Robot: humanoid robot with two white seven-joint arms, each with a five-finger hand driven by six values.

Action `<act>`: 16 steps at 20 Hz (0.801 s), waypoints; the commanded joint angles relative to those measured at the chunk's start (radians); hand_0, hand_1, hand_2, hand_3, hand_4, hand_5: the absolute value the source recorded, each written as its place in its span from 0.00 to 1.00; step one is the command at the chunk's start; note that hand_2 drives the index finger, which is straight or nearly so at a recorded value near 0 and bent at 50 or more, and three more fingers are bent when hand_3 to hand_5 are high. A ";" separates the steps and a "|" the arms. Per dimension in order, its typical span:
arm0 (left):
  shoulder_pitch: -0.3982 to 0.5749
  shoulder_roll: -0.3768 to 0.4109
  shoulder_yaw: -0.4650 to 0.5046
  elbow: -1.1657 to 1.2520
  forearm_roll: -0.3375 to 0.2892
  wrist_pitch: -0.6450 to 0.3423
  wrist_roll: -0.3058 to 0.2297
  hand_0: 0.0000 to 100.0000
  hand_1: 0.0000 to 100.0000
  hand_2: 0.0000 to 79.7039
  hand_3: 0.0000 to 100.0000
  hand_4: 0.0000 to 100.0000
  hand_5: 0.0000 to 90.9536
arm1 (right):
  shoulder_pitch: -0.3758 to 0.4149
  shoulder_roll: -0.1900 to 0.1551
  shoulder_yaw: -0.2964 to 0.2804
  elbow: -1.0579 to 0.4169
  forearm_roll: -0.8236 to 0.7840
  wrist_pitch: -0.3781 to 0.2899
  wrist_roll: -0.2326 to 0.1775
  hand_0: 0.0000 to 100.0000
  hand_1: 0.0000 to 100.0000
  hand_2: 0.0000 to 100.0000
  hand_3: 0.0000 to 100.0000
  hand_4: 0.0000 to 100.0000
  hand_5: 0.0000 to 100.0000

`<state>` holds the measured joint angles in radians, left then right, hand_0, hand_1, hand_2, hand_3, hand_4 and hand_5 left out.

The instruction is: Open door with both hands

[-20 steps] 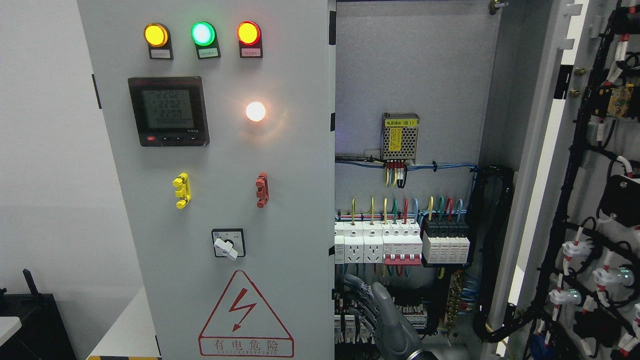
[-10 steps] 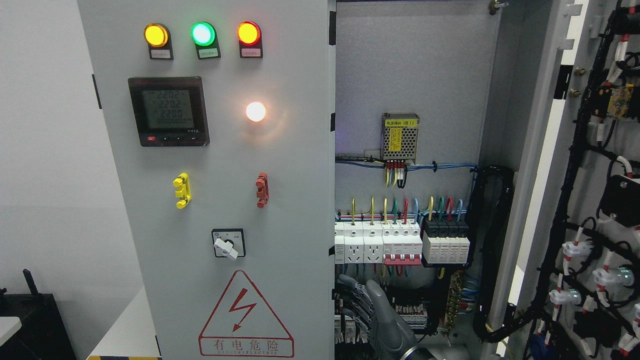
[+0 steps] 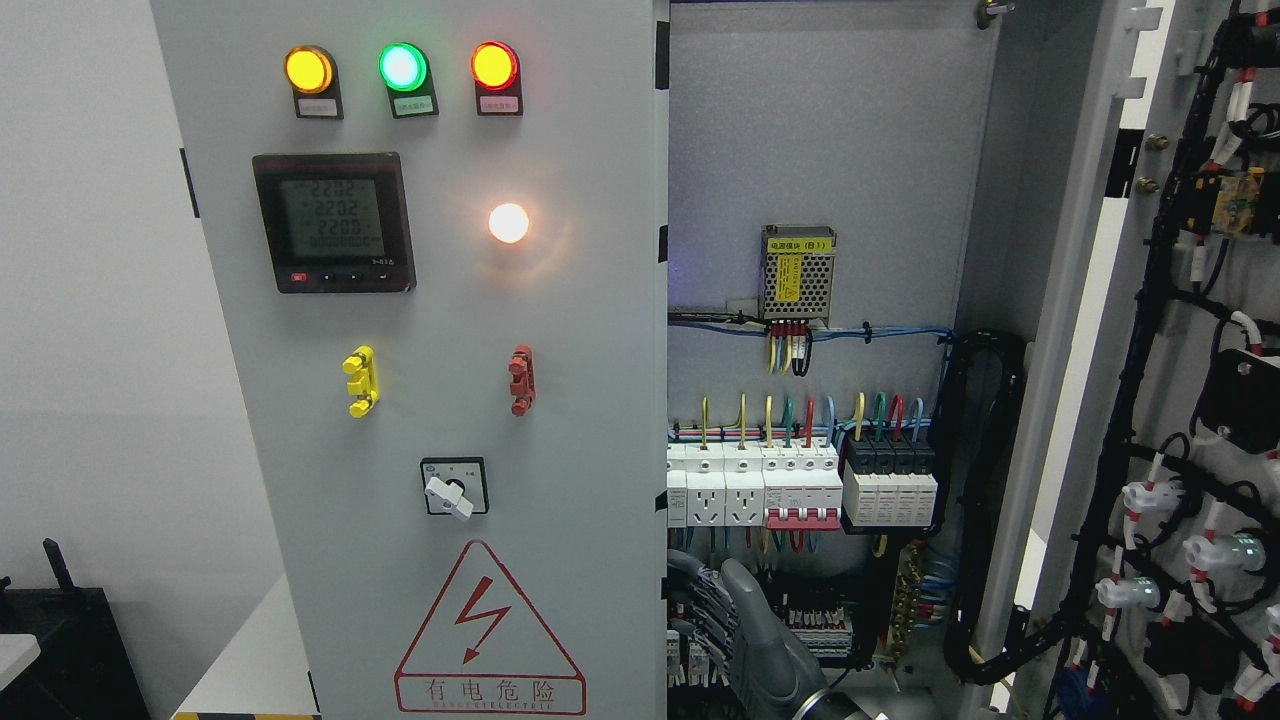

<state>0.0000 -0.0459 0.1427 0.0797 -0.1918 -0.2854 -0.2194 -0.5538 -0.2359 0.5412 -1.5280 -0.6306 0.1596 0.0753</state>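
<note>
The grey cabinet's left door [image 3: 450, 400] stands closed, with three lamps, a meter, a rotary switch and a red warning triangle on it. The right door [image 3: 1180, 400] is swung wide open at the picture's right, its wired inner face showing. Between them the cabinet's inside [image 3: 820, 150] is exposed, with a row of breakers [image 3: 800, 490]. My right hand [image 3: 735, 620], grey, rises from the bottom edge just right of the middle. It sits inside the cabinet, low down, against the left door's free edge [image 3: 662, 560]. The left arm is out of view.
A thick black cable bundle [image 3: 985, 500] runs down the cabinet's right inner side. Terminal blocks and coloured wires [image 3: 820, 620] lie right behind the hand. A white wall [image 3: 90, 300] and a dark object [image 3: 60, 640] are at the far left.
My right hand has crept a little left and up toward the left door's edge. The whole picture has shifted a few pixels left. The doors look unmoved.
</note>
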 commanded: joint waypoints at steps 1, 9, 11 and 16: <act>-0.014 0.001 0.000 0.000 0.000 -0.001 0.000 0.00 0.00 0.00 0.00 0.03 0.00 | -0.020 -0.008 0.020 0.015 -0.004 -0.002 0.009 0.00 0.00 0.00 0.00 0.00 0.00; -0.014 0.000 0.000 0.000 0.000 0.000 0.000 0.00 0.00 0.00 0.00 0.03 0.00 | -0.046 -0.008 0.020 0.054 -0.006 -0.003 0.014 0.00 0.00 0.00 0.00 0.00 0.00; -0.014 0.000 0.000 0.000 0.000 -0.001 0.000 0.00 0.00 0.00 0.00 0.03 0.00 | -0.046 -0.008 0.020 0.058 -0.004 -0.003 0.050 0.00 0.00 0.00 0.00 0.00 0.00; -0.014 0.000 0.000 0.000 0.000 -0.001 0.000 0.00 0.00 0.00 0.00 0.03 0.00 | -0.046 -0.019 0.019 0.065 -0.006 -0.003 0.067 0.00 0.00 0.00 0.00 0.00 0.00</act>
<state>0.0000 -0.0458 0.1427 0.0797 -0.1918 -0.2824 -0.2194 -0.5961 -0.2432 0.5557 -1.4885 -0.6350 0.1531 0.1299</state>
